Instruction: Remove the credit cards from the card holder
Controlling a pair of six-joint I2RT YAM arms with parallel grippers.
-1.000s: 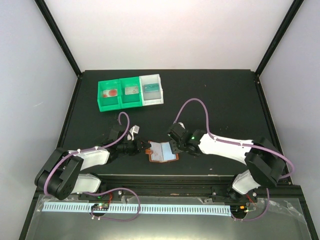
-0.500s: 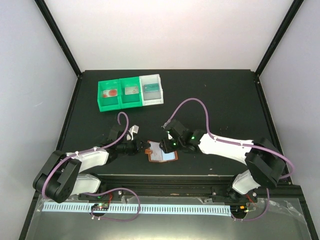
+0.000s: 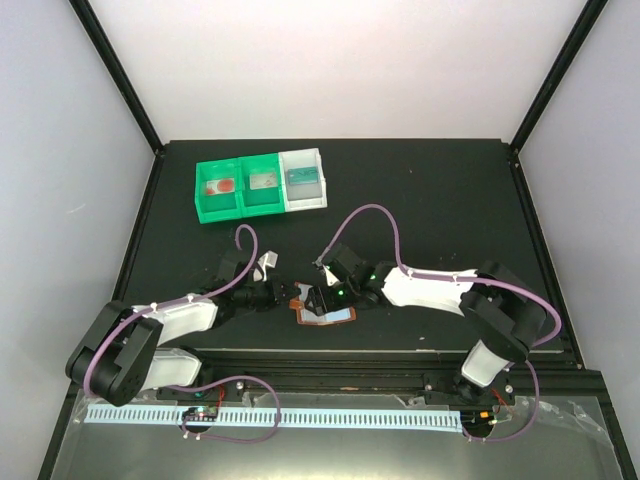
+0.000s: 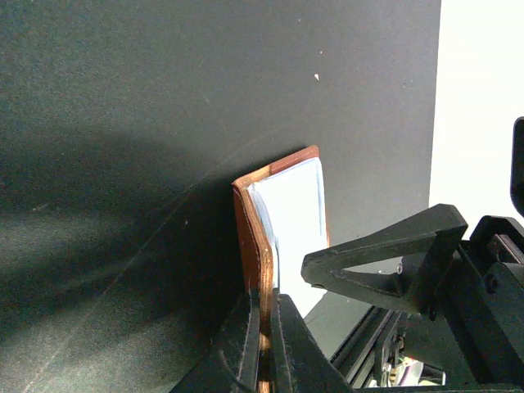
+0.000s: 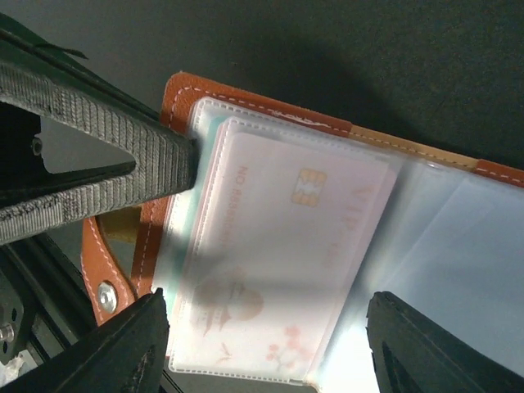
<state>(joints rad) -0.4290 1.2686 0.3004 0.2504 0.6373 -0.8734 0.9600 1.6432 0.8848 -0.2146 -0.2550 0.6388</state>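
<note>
The brown card holder (image 3: 335, 317) lies open on the black table near the front edge, between both arms. My left gripper (image 4: 265, 299) is shut on the holder's brown leather edge (image 4: 250, 221), at its left side in the top view. The right gripper (image 5: 270, 348) hovers just over the holder's clear pocket face, open, its two fingers straddling a pale pink credit card (image 5: 278, 254) with a gold chip. That card sits inside the clear pocket, and a light blue edge shows beneath it. The holder's brown rim (image 5: 246, 100) and snap tab (image 5: 105, 291) show around the pocket.
Two green bins (image 3: 238, 188) and a white bin (image 3: 304, 178) stand in a row at the back left, each with a small item inside. The left gripper's ribbed finger (image 5: 90, 168) crosses the upper left of the right wrist view. Black frame rails border the table.
The right gripper has moved left over the card holder, covering more of it. Its jaws widened. The left gripper has kept its hold on the holder's edge.
</note>
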